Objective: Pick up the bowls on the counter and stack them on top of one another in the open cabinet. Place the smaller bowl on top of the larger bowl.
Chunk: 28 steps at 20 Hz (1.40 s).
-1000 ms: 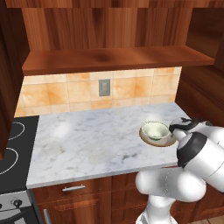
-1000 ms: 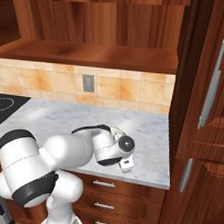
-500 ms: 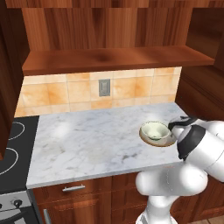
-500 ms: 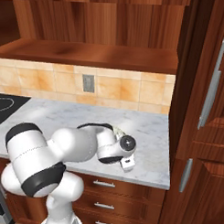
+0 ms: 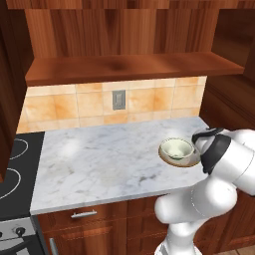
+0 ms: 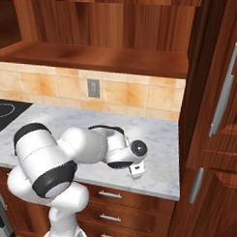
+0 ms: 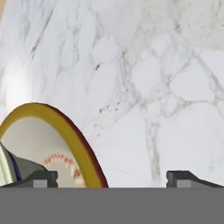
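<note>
Left base view takes in the reddish-brown wooden wall cabinet point(image 5: 124, 67) with its doorless front and flat shelf board running across the top of the scene, above a band of tan and orange wall tiles point(image 5: 89, 107) with a grey outlet plate point(image 5: 118, 99). Below lies the white-grey veined marble worktop point(image 5: 99, 159), bordered on its left by the black stovetop point(image 5: 15, 174) and fronted by brown wooden drawers point(image 5: 84, 219) with metal handles. Near the worktop's right end sits the wide shallow tan-brown bowl point(image 5: 174, 158) with a pale inside, and the small deep cream-green bowl point(image 5: 177, 148) rests inside it, so the two are already nested on the marble and not on the shelf. A broad stretch of bare marble lies open from the bowls leftward to the stovetop; the front edge of the slab is close below the bowls. The white arm's wrist is just right of the bowls. In the hand view the pincer point(image 7: 111, 177) stands wide, its two dark tips well apart, with the larger bowl's yellow-brown rim point(image 7: 74, 135) curving between them nearer the left tip and plain marble point(image 7: 153, 87) beyond. Nothing is gripped.
</note>
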Motion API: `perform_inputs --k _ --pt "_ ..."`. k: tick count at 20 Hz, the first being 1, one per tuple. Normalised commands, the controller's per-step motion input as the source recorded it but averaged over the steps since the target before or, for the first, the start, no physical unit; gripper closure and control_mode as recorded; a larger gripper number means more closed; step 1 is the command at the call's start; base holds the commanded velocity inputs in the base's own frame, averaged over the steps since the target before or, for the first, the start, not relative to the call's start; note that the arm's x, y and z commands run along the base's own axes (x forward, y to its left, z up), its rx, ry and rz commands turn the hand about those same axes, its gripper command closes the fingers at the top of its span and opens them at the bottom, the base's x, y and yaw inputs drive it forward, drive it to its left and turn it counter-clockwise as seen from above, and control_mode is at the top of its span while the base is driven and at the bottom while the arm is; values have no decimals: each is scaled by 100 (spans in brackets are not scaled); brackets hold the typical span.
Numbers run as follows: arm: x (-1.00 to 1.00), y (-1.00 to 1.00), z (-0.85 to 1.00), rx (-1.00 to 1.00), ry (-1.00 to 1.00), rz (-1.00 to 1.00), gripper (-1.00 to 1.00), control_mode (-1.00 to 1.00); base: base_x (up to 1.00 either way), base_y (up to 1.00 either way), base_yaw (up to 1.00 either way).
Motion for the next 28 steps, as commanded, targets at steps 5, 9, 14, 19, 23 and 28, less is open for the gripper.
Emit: perform_inputs --k 5,9,14,19,23,28 --pt "5 0 -14 2 0 2 -100 -100 0 0 0" --pt "13 0 -14 2 0 2 -100 -100 0 0 0" --pt "5 3 -17 2 0 5 -100 -100 0 0 0" --pt "0 7 -19 3 0 7 -100 -100 0 0 0" --pt "0 15 -18 1 0 5 -100 -100 0 0 0" --pt "1 13 -10 0 0 3 100 -100 0 0 0"
